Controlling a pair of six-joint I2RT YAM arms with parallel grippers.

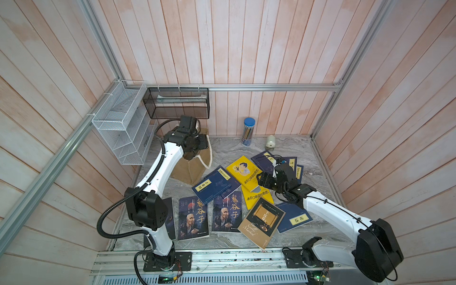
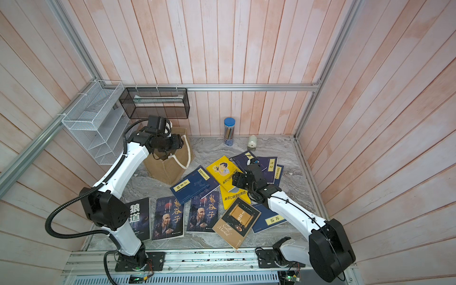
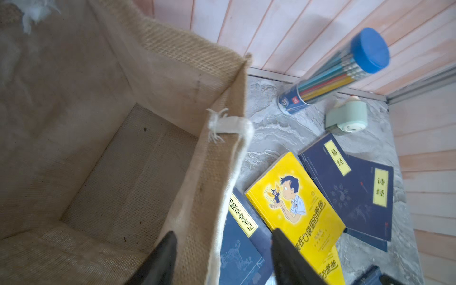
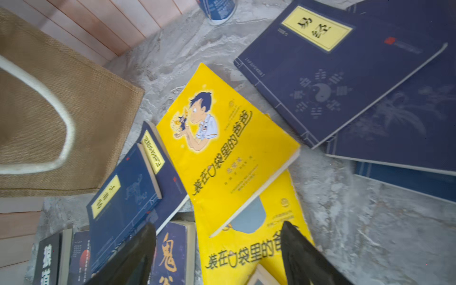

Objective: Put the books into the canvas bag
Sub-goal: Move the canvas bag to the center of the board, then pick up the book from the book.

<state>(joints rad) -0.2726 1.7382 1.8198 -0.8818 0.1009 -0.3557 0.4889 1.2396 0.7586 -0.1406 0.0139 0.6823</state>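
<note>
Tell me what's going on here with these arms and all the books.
Two robot arms are set to pack books into a burlap tote bag. The left gripper is open astride the bag's near wall; no book shows inside. The right gripper hovers open above the lower yellow cartoon book. All the books lie scattered on the marble tabletop.

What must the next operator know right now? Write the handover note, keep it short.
Left gripper: open, holding nothing, jaws astride a wall of the canvas bag, one finger inside and one outside.
Right gripper: open, empty, above the yellow books.
Books: all those in view lie on the table, several overlapping, beside the standing bag.
Done: nothing; no book shows inside the bag.
Left: every book.
</note>
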